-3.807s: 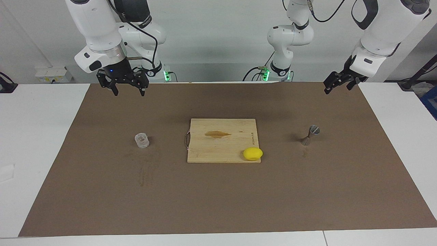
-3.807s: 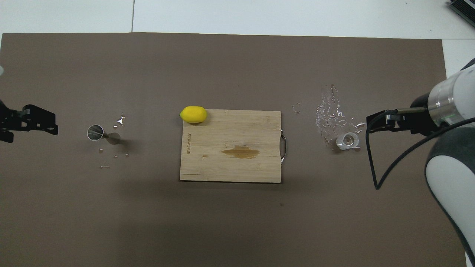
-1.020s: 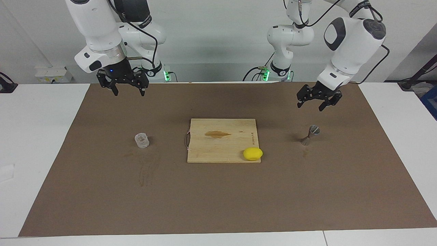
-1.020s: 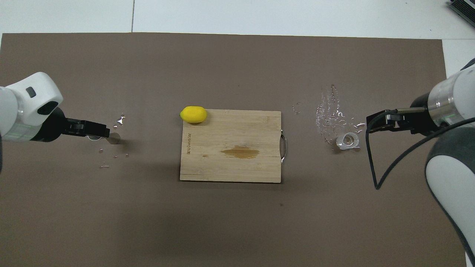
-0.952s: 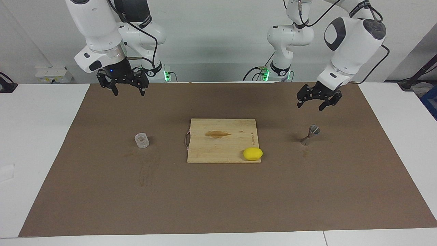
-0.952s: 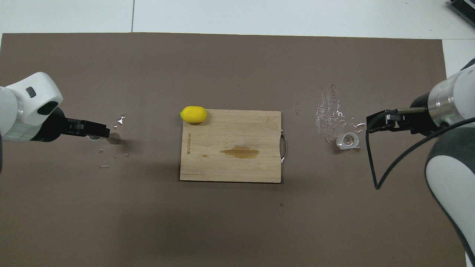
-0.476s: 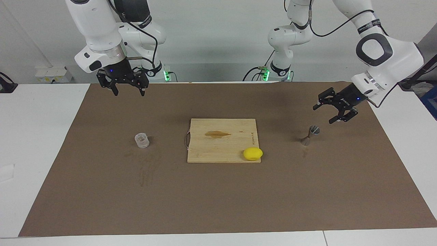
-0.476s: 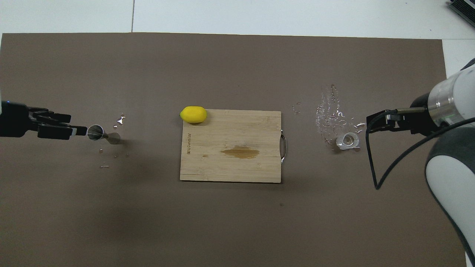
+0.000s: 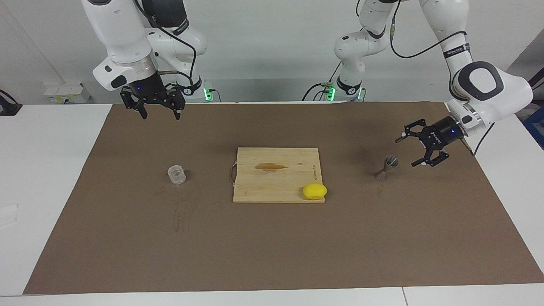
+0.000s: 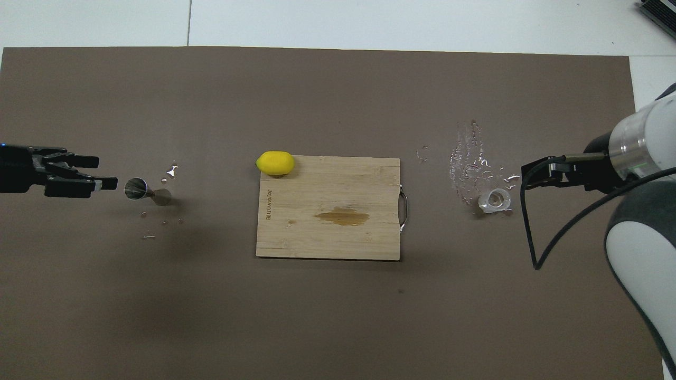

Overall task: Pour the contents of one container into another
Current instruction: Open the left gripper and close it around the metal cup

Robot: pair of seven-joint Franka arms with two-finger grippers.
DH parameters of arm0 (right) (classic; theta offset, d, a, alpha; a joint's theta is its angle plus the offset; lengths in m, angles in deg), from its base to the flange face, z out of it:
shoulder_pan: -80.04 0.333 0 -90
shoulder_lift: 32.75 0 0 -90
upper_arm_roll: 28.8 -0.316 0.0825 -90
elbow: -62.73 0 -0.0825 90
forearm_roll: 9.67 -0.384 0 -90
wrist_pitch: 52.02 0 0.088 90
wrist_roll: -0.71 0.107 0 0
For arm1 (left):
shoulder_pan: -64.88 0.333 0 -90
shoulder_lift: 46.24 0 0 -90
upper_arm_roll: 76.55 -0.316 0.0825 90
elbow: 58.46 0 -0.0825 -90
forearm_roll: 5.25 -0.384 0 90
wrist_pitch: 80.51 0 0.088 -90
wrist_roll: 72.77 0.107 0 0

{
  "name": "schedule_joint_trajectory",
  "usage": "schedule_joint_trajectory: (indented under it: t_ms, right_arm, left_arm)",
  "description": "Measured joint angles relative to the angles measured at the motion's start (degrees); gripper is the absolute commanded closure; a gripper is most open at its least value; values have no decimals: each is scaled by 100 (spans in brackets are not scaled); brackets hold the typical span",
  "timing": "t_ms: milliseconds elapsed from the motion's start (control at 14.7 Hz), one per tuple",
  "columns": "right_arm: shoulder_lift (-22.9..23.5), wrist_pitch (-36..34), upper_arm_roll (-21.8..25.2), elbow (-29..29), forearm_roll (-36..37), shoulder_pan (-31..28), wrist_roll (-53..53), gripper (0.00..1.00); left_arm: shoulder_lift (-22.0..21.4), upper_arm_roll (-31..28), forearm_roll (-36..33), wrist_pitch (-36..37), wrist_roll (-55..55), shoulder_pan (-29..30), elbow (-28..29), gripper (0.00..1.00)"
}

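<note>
A brown mat (image 10: 317,316) covers a white table (image 10: 369,21). At its middle lies a wooden cutting board (image 10: 327,211) with a dark stain and a metal handle on the edge toward the right arm's end. A yellow lemon (image 10: 275,162) sits at the board's corner farthest from the robots, toward the left arm's end. Toward that end stands a small metal jigger (image 10: 136,188), droplets around it; the left gripper (image 10: 103,172) points at it, fingers spread, still raised well above its height, not touching it. Toward the right arm's end a clear glass tumbler (image 10: 495,200) stands among spilled water (image 10: 467,158), with the right gripper (image 10: 528,177) above, just beside it.
</note>
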Motion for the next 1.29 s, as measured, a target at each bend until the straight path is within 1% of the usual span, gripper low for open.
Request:
schedule_joint_trajectory:
  t_ms: [204,340,476,612,816,952,1292]
  right_arm:
    - [0,0,0,0,0,0,0,0]
    - [0,0,0,0,0,0,0,0]
    - [0,0,0,0,0,0,0,0]
    - [0,0,0,0,0,0,0,0]
    - [0,0,0,0,0,0,0,0]
    - [0,0,0,0,0,0,0,0]
    - [0,0,0,0,0,0,0,0]
  left_arm:
    - [357,2,557,757,1199,237,2,0]
    - [563,1,765,972,2209,429,51,0]
    - [689,2,846,1092,2932,681,250,0]
    - [770,-2,1081,1189,3545,888,442,0]
    - [1035,2,1444,1202,4063,962,549,0]
    - [1162,-1,1547,1169,4309,1025,554,0]
    - [1231,13,1747,1091,4890,1089,918,0]
